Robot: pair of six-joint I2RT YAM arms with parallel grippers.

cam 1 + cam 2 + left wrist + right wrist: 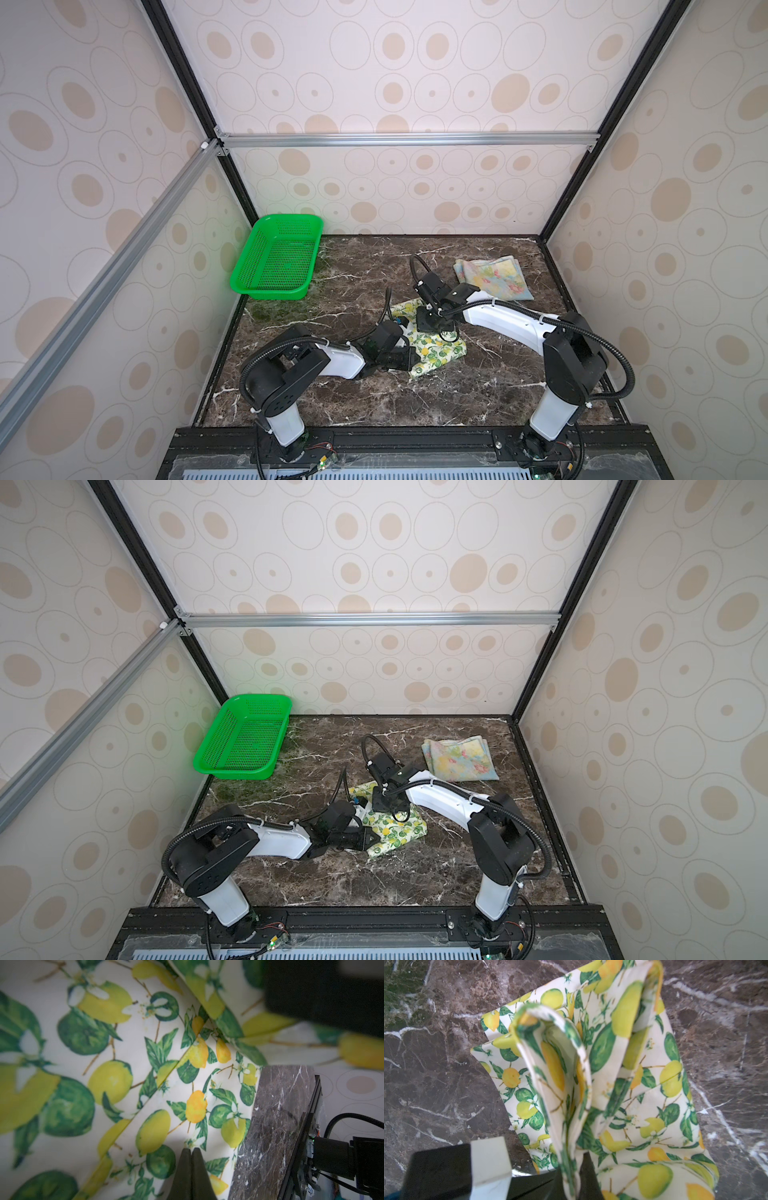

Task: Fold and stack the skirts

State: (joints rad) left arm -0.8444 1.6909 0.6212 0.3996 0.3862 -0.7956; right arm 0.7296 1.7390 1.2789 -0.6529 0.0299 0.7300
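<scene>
right gripper (571,1164) pinching raised fold of lemon skirt (643,1084); left gripper (191,1152) jaws pressing together against same cloth, grip unclear

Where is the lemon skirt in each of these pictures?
A top view: lemon skirt lies near the middle of the dark marble table.
A top view: same spot, mid-table.
Left wrist: fills most of the picture.
Right wrist: in the middle, one fold lifted.
Shared landmark: the marble table under it.

Lemon skirt (124,1076) — close folds blurred, edge-cropped
</scene>
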